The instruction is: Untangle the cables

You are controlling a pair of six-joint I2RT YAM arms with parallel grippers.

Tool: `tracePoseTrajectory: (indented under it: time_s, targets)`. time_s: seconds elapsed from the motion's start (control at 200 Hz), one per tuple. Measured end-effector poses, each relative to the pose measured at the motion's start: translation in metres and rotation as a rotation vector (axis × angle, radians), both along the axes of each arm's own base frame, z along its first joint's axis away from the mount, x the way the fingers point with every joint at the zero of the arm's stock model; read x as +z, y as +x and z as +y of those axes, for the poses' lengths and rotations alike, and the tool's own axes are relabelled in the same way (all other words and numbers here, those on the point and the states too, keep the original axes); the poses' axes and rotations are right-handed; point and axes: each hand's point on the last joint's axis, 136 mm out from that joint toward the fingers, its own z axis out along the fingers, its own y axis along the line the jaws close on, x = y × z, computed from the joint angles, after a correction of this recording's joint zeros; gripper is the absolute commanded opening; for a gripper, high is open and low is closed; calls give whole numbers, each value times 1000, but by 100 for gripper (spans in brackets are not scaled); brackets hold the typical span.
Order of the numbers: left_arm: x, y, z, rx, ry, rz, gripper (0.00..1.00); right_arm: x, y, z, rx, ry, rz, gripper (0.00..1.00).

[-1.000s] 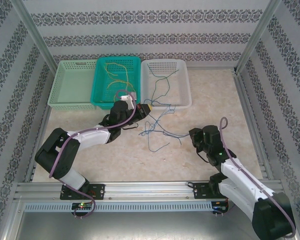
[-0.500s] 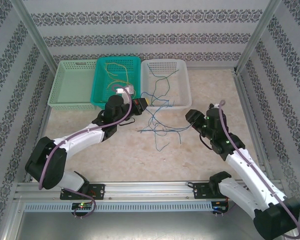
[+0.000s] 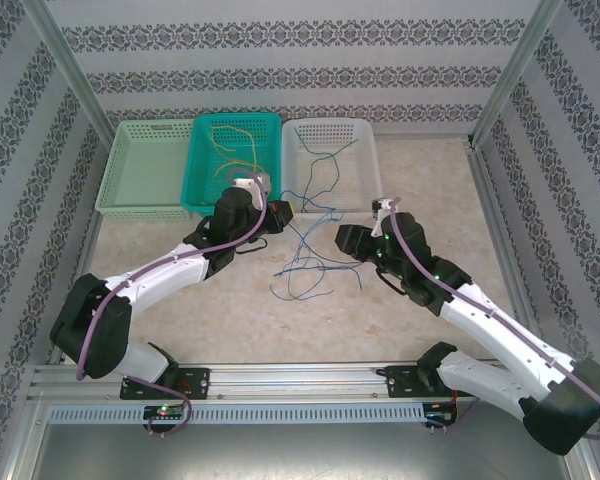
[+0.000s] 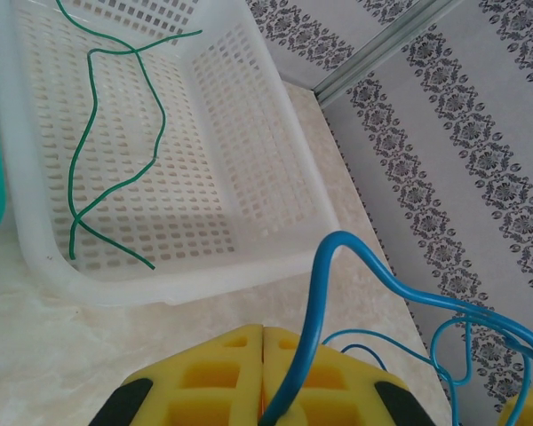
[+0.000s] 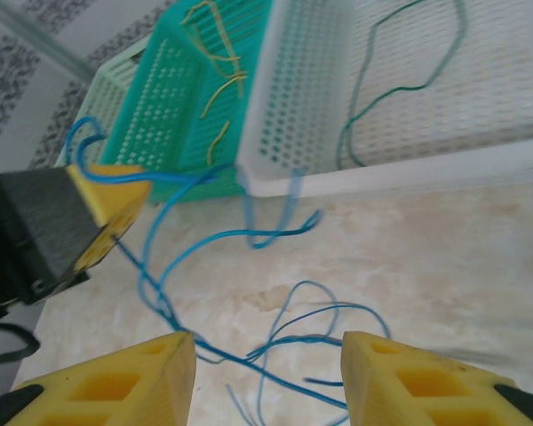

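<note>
Thin blue cables [image 3: 310, 262] sprawl in a loose knot of loops on the worktop [image 3: 420, 180], just before the white basket's [image 3: 375, 190] near rim. The left pincer [image 4: 262, 335] is clamped on one strand. The right pincer [image 5: 268, 344] hangs over the knot, jaws apart. A green cable [image 4: 163, 120] lies in the white basket, and yellow cables [image 3: 230, 140] lie in the teal basket [image 3: 195, 170].

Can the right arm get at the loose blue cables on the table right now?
Probably yes. The right gripper is open and faces the blue cables, with nothing between them. The left gripper, shut on one strand, sits close by, so that side looks tight.
</note>
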Motion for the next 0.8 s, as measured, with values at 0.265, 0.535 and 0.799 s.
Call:
tracePoseTrajectory:
  time_s: [0.265,0.535,0.799]
  targets:
    - [-4,4,-1,4,8,12,0,-1,4,40,107,1,-16,50]
    - [-3,3,-2,4,-2,18,0,-10,24,60,113,-10,-3,52]
    - [-1,3,-3,1,-15,22,0,-26,42,70,91,-35,26,20]
